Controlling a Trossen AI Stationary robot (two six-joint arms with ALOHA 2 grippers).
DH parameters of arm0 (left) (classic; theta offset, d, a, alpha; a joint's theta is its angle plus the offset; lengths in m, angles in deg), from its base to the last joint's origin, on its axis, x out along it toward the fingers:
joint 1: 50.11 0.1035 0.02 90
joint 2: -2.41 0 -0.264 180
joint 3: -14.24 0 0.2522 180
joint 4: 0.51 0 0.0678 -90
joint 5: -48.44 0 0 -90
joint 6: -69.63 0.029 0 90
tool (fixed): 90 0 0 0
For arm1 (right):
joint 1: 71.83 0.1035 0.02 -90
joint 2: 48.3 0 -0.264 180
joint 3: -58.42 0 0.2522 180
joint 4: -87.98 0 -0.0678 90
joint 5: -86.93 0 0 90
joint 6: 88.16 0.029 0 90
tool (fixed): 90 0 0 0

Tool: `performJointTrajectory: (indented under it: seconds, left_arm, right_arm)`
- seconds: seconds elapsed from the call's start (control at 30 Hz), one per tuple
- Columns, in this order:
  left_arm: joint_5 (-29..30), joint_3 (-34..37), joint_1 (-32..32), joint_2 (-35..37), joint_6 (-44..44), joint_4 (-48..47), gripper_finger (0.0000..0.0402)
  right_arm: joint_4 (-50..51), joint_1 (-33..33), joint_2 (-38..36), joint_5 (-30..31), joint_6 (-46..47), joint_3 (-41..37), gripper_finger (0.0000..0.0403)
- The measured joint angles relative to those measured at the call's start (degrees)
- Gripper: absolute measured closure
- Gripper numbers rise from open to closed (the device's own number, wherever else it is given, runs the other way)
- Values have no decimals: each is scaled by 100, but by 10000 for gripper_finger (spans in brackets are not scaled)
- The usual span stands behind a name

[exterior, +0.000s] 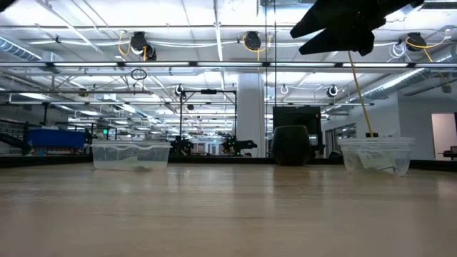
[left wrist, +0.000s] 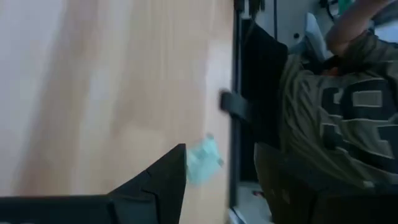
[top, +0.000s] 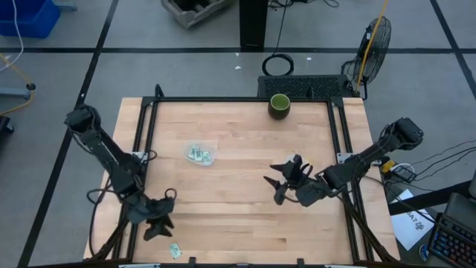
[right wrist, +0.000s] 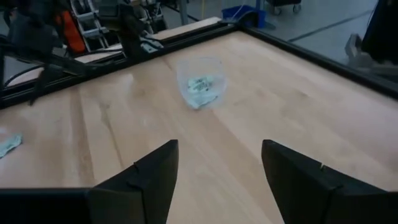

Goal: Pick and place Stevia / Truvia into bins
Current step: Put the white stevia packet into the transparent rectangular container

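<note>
One pale green sachet (top: 174, 250) lies flat near the table's near-left corner; it also shows in the left wrist view (left wrist: 202, 160) and the right wrist view (right wrist: 7, 144). My left gripper (top: 158, 217) hovers just beyond that sachet, open, with one finger (left wrist: 163, 177) showing beside it. The squarish clear bin (top: 201, 154) (exterior: 131, 153) (right wrist: 200, 87) stands left of centre with several sachets inside. The round clear bin (exterior: 376, 153) shows in the low view and, mostly hidden under my right gripper, in the high view. My right gripper (top: 286, 182) (right wrist: 221, 168) hangs open above the table's right half, holding nothing.
A dark green cup (top: 279, 106) stands at the far edge, right of centre. A black frame rail (left wrist: 236, 93) runs along the table's edge by the sachet. A person in an olive shirt (left wrist: 336, 106) stands just past that edge. Bare wood (top: 238, 216) lies between the arms.
</note>
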Motion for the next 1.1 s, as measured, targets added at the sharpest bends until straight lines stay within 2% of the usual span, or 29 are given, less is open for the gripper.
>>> performJointTrajectory:
  seconds: [0.2,0.5,0.57,0.8,1.1]
  left_arm:
    - [332,0,-416,-419,-1252,170,180]
    - [240,-16,-450,-1691,-1857,1774,130]
    - [75,-140,-483,-1963,-2000,1767,129]
    - [-219,-1183,-647,-2791,-1919,203,128]
    - [31,-2134,-665,-3274,-1287,-1582,128]
  right_arm:
    - [-114,-132,0,-11,-516,0,175]
    - [-114,-170,0,-167,-852,0,177]
    - [-110,-168,2,-168,-909,0,179]
    - [-185,-169,1,-165,-1026,-35,179]
    - [-875,-240,2,-170,-1007,-442,182]
